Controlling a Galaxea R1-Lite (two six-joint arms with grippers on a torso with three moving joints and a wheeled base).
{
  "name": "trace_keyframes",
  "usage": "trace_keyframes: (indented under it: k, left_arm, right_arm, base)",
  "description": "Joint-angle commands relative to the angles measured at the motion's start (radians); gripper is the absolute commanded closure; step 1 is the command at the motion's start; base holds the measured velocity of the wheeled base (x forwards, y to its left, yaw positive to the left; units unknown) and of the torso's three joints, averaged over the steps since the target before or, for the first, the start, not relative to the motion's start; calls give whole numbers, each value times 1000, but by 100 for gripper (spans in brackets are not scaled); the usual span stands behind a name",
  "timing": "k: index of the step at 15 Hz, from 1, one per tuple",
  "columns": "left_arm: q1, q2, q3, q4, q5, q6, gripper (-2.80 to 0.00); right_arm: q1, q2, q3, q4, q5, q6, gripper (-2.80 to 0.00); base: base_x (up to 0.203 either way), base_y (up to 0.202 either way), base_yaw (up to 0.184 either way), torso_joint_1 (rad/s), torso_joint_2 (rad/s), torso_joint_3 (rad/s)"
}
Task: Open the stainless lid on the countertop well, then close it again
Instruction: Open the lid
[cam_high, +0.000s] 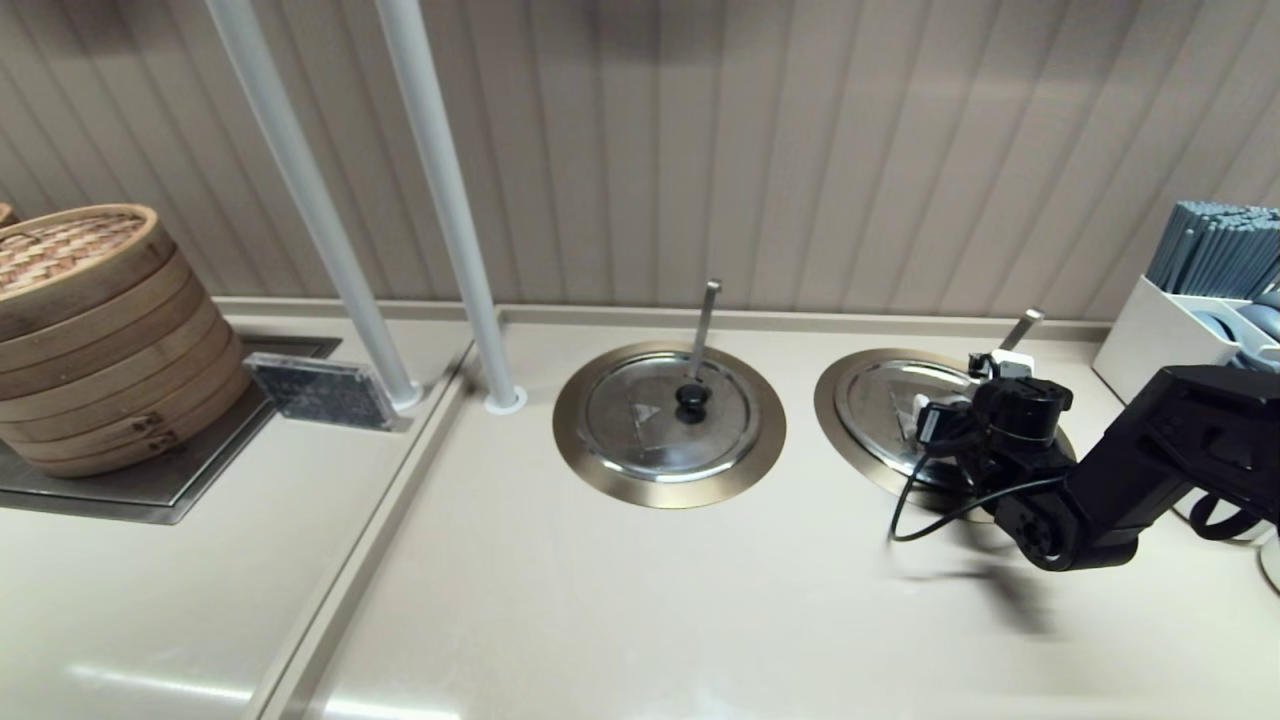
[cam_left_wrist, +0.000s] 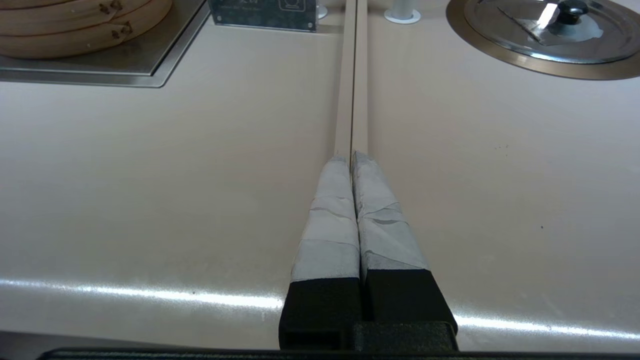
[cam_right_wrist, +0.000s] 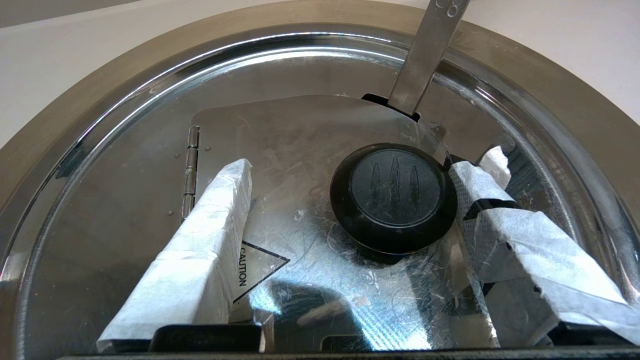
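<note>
The stainless lid (cam_high: 885, 395) lies flat and closed on the right-hand countertop well (cam_high: 835, 405), whose gold ring surrounds it. The ladle handle (cam_high: 1020, 328) slants out through its notch. My right gripper (cam_high: 955, 392) hovers just over the lid, open. In the right wrist view the black knob (cam_right_wrist: 395, 192) sits between the taped fingers (cam_right_wrist: 220, 210) of the right gripper (cam_right_wrist: 352, 170), close to one finger and clear of the other. The lid (cam_right_wrist: 125, 200), its triangle caution mark (cam_right_wrist: 257, 265) and the ladle handle (cam_right_wrist: 427, 55) show there. My left gripper (cam_left_wrist: 350, 157) is shut over bare counter, out of the head view.
The twin lid (cam_high: 640, 420) with a vertical ladle handle (cam_high: 705, 320) sits in the middle well. Stacked bamboo steamers (cam_high: 90, 330) stand far left beside a small sign (cam_high: 320, 390). Two white poles (cam_high: 450, 200) rise behind. A white utensil holder (cam_high: 1175, 330) stands at the right edge.
</note>
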Motion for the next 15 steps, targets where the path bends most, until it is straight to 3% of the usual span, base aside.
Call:
trace_keyframes:
  k: [1,15]
  left_arm:
    - [0,0,1,0,0,-1,0]
    - [0,0,0,0,0,1,0]
  right_arm:
    - [3,8,-10,-11,-2,6,-280]
    - [34,-48,-25,-17,-3,33,-280]
  base:
    - [0,0,0,0,0,0]
    - [0,0,0,0,0,0]
